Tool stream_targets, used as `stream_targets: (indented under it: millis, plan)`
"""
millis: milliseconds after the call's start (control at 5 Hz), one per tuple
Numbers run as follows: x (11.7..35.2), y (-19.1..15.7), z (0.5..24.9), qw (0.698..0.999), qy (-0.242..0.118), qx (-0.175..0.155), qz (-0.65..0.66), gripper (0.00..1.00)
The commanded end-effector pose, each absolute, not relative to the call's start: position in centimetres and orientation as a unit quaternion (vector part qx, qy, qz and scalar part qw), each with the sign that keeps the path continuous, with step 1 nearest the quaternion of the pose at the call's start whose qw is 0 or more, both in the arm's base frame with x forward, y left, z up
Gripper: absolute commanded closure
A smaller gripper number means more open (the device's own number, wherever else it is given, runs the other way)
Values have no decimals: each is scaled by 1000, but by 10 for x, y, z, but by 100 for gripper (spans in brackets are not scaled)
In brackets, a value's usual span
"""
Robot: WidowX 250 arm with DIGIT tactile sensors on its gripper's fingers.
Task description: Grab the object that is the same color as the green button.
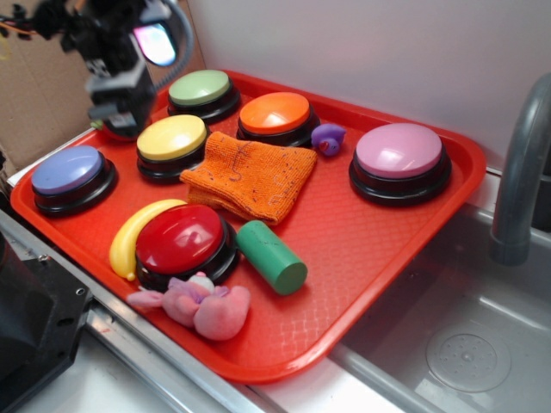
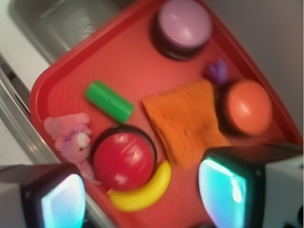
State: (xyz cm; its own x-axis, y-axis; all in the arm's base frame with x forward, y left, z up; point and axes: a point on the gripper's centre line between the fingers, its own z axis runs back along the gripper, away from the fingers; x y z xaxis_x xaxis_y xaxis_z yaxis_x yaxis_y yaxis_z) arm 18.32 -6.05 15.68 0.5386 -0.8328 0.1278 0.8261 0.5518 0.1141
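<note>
Right now the green block [image 1: 272,257] lies on its side on the red tray [image 1: 379,232], near the tray's front edge, just beside the red button [image 1: 185,243] and not far from the orange cloth [image 1: 249,176]. Nothing holds it. The green button [image 1: 202,93] sits far off at the tray's back edge. The tool [image 2: 142,192] hangs up high over the back left corner, near the green button and the yellow button [image 1: 171,143], with its two fingers apart and nothing between them. It is well apart from the block. I think it could go wrong if the tool drops where it is now, because it would land on the buttons, not the block. The block is round, so a push on its side could make it roll toward the pink toy [image 1: 200,305] or the tray's front edge.
</note>
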Motion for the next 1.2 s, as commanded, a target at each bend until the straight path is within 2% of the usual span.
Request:
stream_targets:
  millis: [0,200,400,800,1000]
  plan:
    - [196,-89,126,737,-103,-10,-668,0]
    - [202,-98,102,674,-82,-13,-734,0]
    - [201,-110,81,642,-98,-13,-761,0]
    - [197,-127,55,632,-74,-15,-772,0]
    - [195,-136,46,616,-59,-34,-785,0]
